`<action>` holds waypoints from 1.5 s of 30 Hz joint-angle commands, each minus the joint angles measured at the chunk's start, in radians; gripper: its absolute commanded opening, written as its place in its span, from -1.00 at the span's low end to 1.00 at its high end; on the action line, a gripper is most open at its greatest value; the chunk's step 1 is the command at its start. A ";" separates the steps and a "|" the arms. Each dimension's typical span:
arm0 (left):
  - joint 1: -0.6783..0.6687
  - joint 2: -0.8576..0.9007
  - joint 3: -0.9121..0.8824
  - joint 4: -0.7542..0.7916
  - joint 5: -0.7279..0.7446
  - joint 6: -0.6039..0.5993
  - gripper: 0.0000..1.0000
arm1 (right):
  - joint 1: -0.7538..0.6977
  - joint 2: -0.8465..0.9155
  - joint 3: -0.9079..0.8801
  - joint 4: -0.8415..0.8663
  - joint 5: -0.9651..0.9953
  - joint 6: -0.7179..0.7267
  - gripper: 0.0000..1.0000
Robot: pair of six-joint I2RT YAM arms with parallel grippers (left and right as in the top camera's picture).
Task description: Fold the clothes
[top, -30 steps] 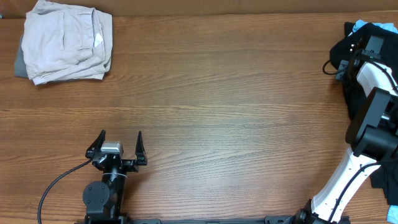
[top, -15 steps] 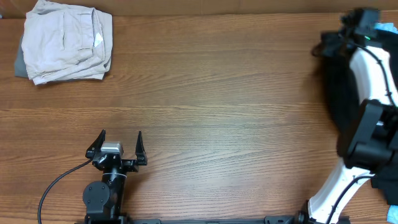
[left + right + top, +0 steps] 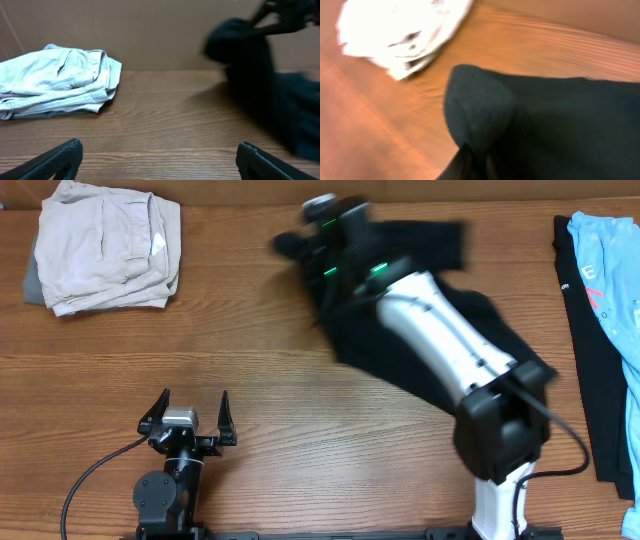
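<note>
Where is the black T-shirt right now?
In the overhead view the black T-shirt hangs bunched over the far middle of the table, pinched in the right gripper, well to the right of the beige folded garment.

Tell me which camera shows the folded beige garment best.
Overhead: the beige garment lies whole and sharp. The left wrist view shows it sharp too, but side-on and cut off at the frame's edge. The right wrist view shows only a washed-out blur.

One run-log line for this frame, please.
left gripper: open, idle | right gripper: shut on black T-shirt, bunched over table | folded beige garment: far left corner | fold: not started
</note>
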 commanded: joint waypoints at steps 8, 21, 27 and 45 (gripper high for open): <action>0.006 -0.010 -0.003 -0.002 -0.003 -0.006 1.00 | 0.102 -0.029 0.055 -0.076 0.136 0.131 0.25; 0.006 -0.010 -0.003 -0.002 -0.003 -0.006 1.00 | -0.280 -0.223 0.201 -0.672 0.107 0.189 1.00; 0.006 -0.010 -0.003 -0.002 -0.003 -0.006 1.00 | -0.438 -0.224 0.197 -0.924 0.114 0.181 1.00; 0.006 -0.010 -0.003 -0.008 -0.059 0.024 1.00 | -0.519 -0.220 0.034 -0.909 0.057 0.234 1.00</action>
